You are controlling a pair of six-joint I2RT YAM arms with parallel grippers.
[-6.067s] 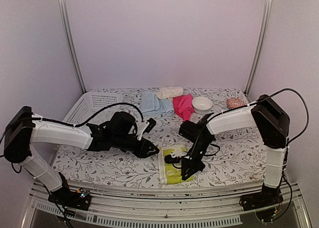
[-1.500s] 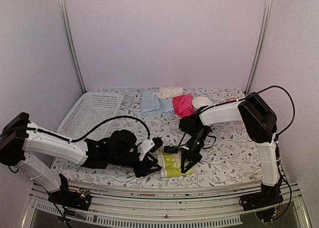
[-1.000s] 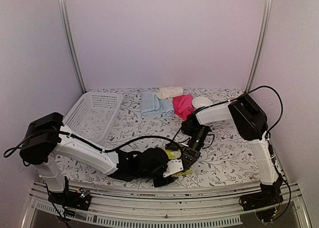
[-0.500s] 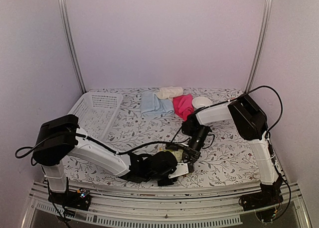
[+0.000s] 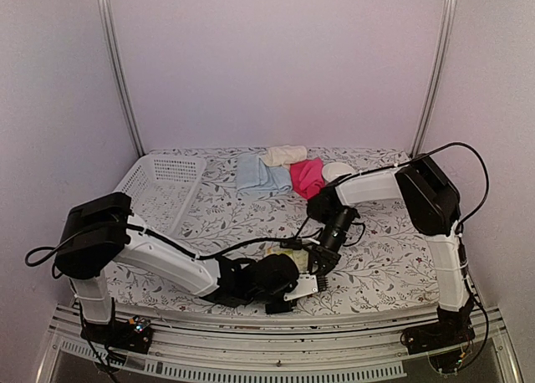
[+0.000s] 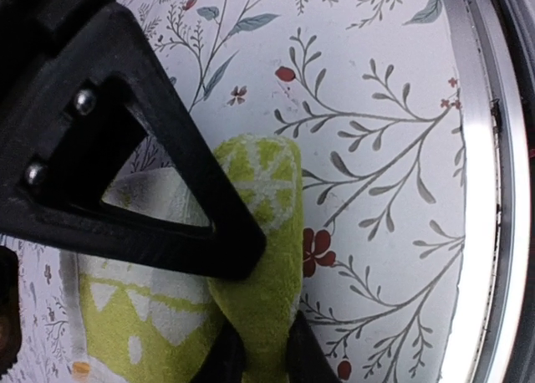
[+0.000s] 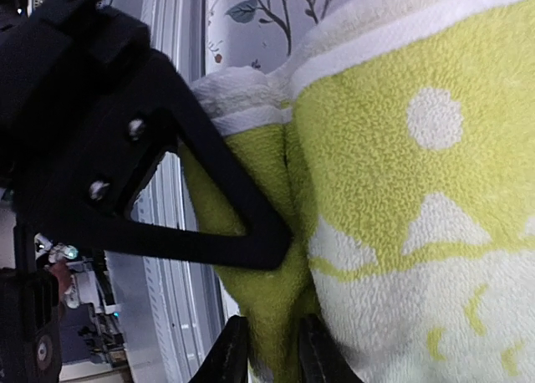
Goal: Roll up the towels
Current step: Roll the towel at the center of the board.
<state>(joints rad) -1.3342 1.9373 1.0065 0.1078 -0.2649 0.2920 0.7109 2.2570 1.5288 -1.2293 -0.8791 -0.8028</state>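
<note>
- Left gripper (image 6: pixel 249 303): clenched on a doubled-over fold of the yellow-green towel (image 6: pixel 259 170), one black finger above the fold, the other below.
- Right gripper (image 7: pixel 274 295): opening around a thick fold of the same towel, cloth bunched between the fingertips.
- Both close together near the front edge, wrists almost touching in the top view.
- Underneath: floral-print table covering (image 5: pixel 393 249), white with grey sprigs and small red blossoms. Metal rail (image 6: pixel 476 191) along the near edge, near the towel.
- Around: pale lilac walls, with two metal uprights (image 5: pixel 117 65) at the back corners.
- Fleecy cloth, yellow-green with white triangles, dots and a white band, its edge doubled over.
- Lying on the covering under and between the two pairs of fingers, mostly hidden by them from above.
- Farther back: light blue towel (image 5: pixel 255 176), cream towel (image 5: pixel 284 155) and hot pink towel (image 5: pixel 307 178) clustered at the rear, well apart from both grippers.
- White bowl (image 5: pixel 337 171) just right of the pink one; white perforated basket (image 5: pixel 159 191) at the left rear.
</note>
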